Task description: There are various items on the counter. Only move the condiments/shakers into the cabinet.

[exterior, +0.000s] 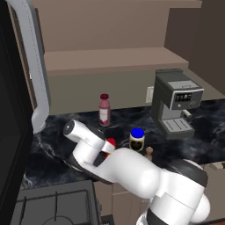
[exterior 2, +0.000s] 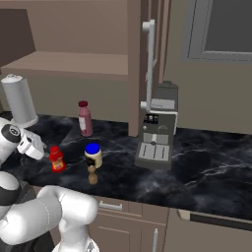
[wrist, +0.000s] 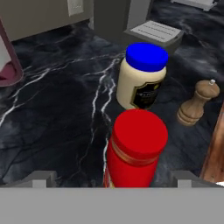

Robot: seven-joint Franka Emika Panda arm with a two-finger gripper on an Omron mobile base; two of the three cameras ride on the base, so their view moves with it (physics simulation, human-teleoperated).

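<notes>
Between the spread, empty fingertips of the gripper (wrist: pixel 113 178) stands the small red squeeze bottle (wrist: pixel 134 148), upright on the black marble counter (wrist: pixel 65 113), dead ahead. Beyond it sit the blue-lidded cream jar (wrist: pixel 141 76) and the tiny brown wooden shaker (wrist: pixel 197 103).

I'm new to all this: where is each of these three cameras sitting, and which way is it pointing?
Left base view: behind the arm, to its left, looking forward and down at the counter; the white arm rises from lower right.
Right base view: behind, to its right, same counter; arm at lower left.
Hand view: on the hand, looking along the open gripper at the red squeeze bottle.
All share that bottle, the blue-lidded jar and the brown shaker.
</notes>
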